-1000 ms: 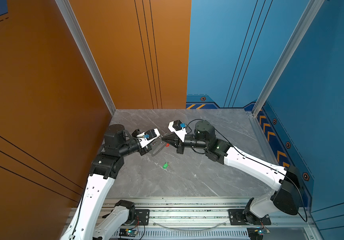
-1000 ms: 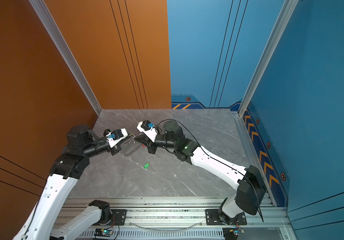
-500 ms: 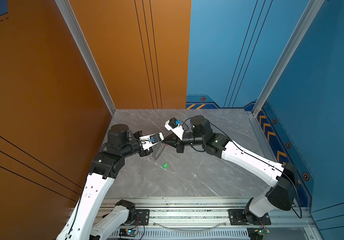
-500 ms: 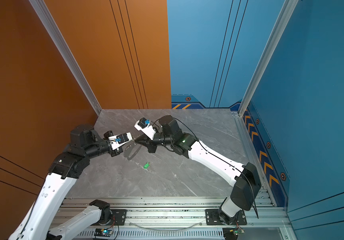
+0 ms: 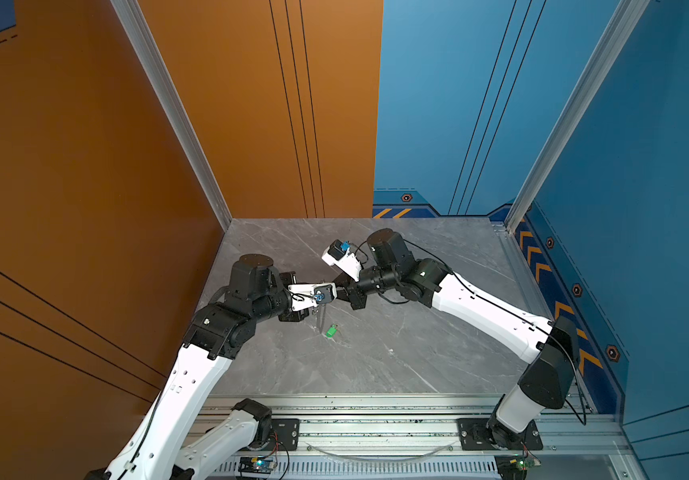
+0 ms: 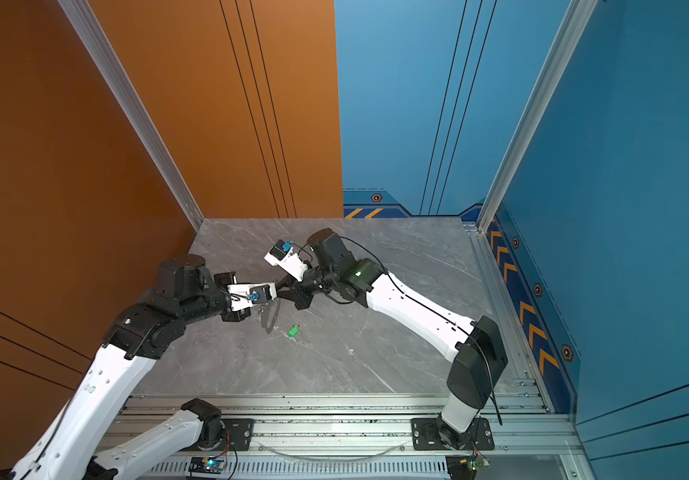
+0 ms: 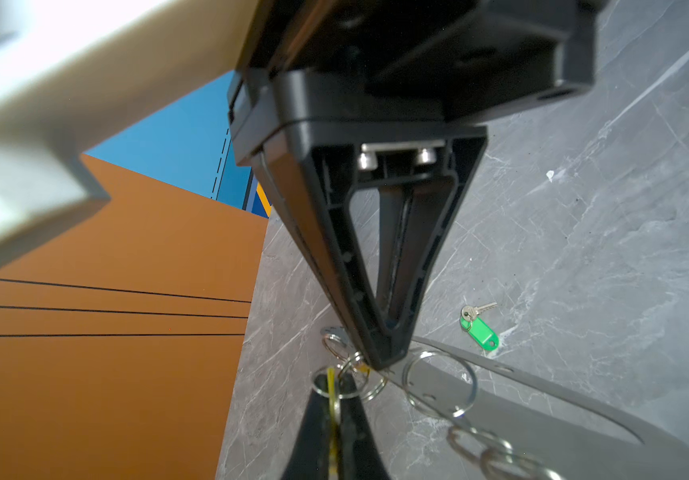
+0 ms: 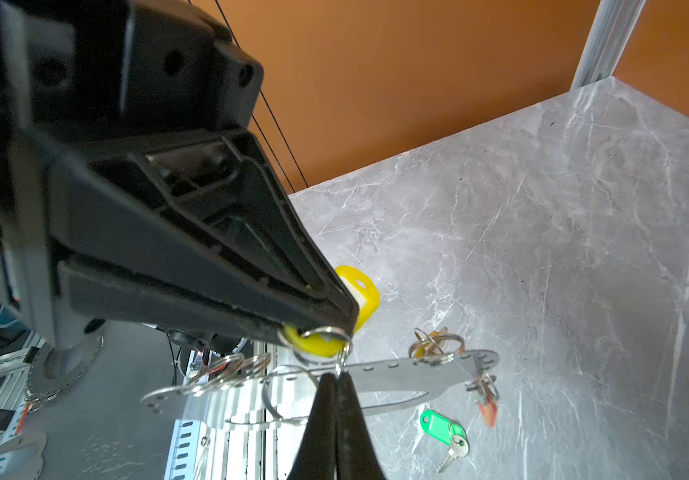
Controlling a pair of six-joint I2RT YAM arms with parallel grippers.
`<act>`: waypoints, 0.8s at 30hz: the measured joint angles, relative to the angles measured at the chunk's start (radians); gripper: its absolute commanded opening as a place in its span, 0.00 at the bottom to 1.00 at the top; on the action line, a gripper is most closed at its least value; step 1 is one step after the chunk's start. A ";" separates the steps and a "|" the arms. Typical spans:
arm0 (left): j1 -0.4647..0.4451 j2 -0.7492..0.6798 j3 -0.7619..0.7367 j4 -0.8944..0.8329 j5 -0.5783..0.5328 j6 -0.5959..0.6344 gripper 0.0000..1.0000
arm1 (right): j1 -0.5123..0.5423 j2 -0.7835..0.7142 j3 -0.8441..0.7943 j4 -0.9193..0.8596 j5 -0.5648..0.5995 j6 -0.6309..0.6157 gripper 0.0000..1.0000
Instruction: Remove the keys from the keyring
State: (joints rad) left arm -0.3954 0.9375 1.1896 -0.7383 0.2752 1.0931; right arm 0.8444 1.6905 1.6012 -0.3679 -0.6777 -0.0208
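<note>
- Nearest me, the green-tagged key (image 5: 331, 331) lies loose on the worktop (image 5: 376, 374), apart from the rest.
- Just past it the keyring (image 8: 397, 374) is held off the worktop, my left pincer (image 7: 382, 363) clenched on its ringed edge; a red-tagged key (image 8: 487, 409) dangles from one end.
- Beyond, my right pincer (image 8: 345, 326) is clenched on the yellow-tagged key (image 8: 363, 291), tip to tip with the left.

The left gripper (image 5: 328, 299) and right gripper (image 5: 341, 286) are meeting tip to tip above the grey marble table (image 5: 417, 357), the keyring (image 5: 320, 318) is hanging edge-on beneath them, and a green-tagged key (image 5: 331, 331) is lying just beside its lower end
</note>
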 measured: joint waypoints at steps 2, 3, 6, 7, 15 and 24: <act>-0.011 0.000 0.000 -0.008 -0.018 0.011 0.00 | 0.000 0.008 0.010 -0.014 -0.003 0.004 0.00; -0.016 0.000 0.000 -0.012 -0.027 0.018 0.00 | 0.000 0.010 0.013 -0.019 -0.005 0.008 0.00; -0.032 0.003 0.000 -0.021 -0.047 0.035 0.00 | 0.000 0.015 0.018 -0.037 -0.009 0.022 0.00; -0.037 0.005 0.000 -0.024 -0.052 0.037 0.00 | 0.000 0.017 0.019 -0.043 -0.009 0.025 0.00; -0.046 0.008 -0.006 -0.029 -0.065 0.043 0.00 | 0.000 0.022 0.026 -0.061 -0.007 0.029 0.02; -0.043 0.011 -0.012 -0.030 -0.040 0.043 0.00 | -0.001 0.022 0.043 -0.115 -0.003 0.026 0.03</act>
State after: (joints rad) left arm -0.4389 0.9485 1.1774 -0.7685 0.2352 1.1358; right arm 0.8433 1.7126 1.6444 -0.4831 -0.6804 0.0051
